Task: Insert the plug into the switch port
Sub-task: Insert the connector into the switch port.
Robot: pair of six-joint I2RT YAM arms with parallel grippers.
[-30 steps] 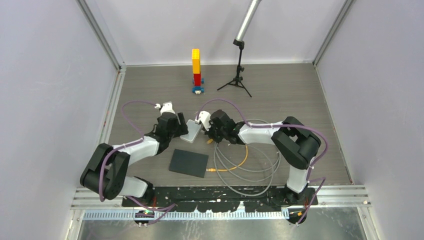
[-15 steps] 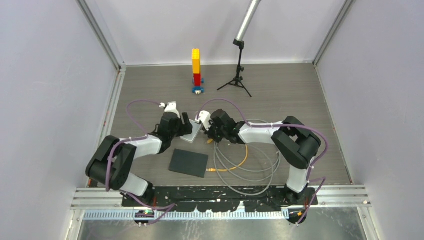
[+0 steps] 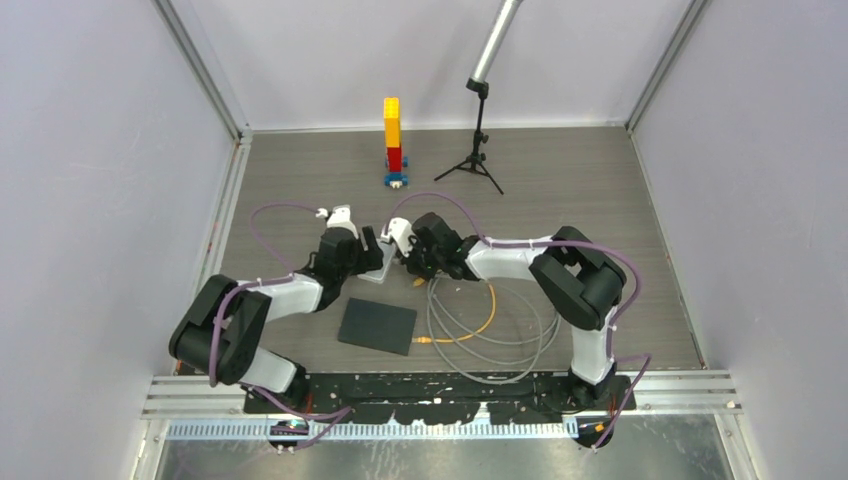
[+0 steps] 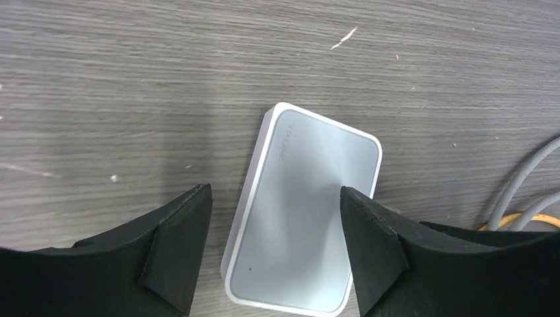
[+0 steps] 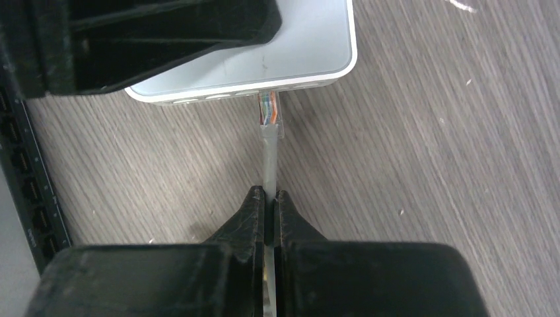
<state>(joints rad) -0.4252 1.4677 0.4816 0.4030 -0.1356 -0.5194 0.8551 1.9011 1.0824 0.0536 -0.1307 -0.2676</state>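
Plug [image 5: 269, 112], clear-bodied, sat at the end of the grey cable [image 5: 269, 158], which the right gripper [image 5: 269, 195] pinched tight just behind it. Its tip met the side wall of the white switch box [image 5: 310, 39], which lay flat on the table [image 5: 409, 165]. The switch port itself could not be made out, so seating was uncertain. The left gripper [image 4: 274, 198] straddled the box with jaws spread, not clamping. Insertion looked under way. The next move called for a straight push along the cable's line, with the box braced against sliding.
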